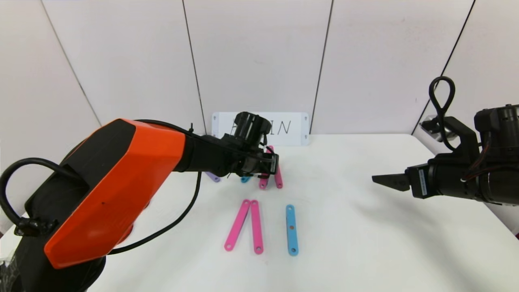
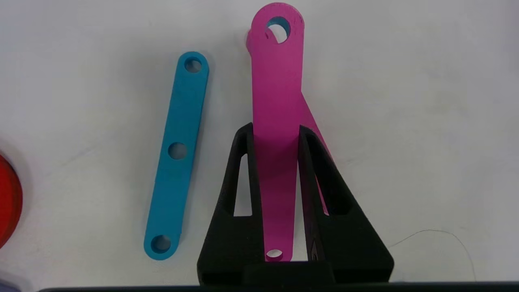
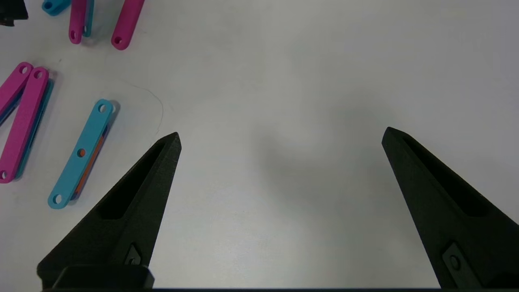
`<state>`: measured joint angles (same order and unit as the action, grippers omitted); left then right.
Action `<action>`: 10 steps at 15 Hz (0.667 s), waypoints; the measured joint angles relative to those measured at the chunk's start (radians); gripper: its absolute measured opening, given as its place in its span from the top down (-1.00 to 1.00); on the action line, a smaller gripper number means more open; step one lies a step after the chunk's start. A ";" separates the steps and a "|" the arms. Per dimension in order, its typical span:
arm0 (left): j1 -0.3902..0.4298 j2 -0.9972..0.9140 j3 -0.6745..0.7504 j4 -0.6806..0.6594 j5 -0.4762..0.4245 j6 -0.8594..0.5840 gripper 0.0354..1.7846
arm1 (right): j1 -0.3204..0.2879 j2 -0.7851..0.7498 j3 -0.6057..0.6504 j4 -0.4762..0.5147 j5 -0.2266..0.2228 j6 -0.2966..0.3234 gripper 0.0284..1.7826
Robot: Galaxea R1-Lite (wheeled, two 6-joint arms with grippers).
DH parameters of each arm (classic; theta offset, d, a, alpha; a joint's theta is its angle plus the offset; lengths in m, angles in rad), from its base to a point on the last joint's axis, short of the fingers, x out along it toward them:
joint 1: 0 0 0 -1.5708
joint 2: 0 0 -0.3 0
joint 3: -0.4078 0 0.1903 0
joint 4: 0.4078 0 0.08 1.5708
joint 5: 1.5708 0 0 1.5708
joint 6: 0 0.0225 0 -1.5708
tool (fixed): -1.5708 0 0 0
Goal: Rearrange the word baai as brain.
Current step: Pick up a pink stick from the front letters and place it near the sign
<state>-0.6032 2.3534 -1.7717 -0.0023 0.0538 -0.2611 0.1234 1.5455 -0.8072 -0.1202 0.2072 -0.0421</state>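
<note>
A: Left gripper status?
B: Clamped on a pink strip, lifted off the table in the far row, blue strip just beside it.
A: Rest of the letters?
B: Pink pair and blue piece lie nearer. Right gripper spread wide, empty, off to the right above the table.

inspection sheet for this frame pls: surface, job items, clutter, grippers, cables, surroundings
Surface: white table, bare on the robot's right.
Job's things: two pink strips in a V, blue strip beside them; more strips and a lilac strip under the left arm.
Clutter: nothing seen.
Grippers: left gripper shut on a pink strip; right gripper open, above bare table.
Cables: black cable hangs from the left arm.
Surroundings: white card against the wall panels.
</note>
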 joint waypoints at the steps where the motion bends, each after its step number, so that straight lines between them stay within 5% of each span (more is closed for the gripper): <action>1: 0.000 0.006 0.000 0.000 0.001 0.000 0.70 | 0.001 0.000 0.001 0.000 0.000 0.000 -0.94; 10: 0.002 0.053 -0.025 -0.007 0.009 -0.007 0.70 | 0.004 0.001 0.004 0.000 0.000 -0.004 -0.94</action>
<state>-0.6009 2.4068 -1.7968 -0.0091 0.0630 -0.2679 0.1270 1.5470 -0.8028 -0.1202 0.2072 -0.0460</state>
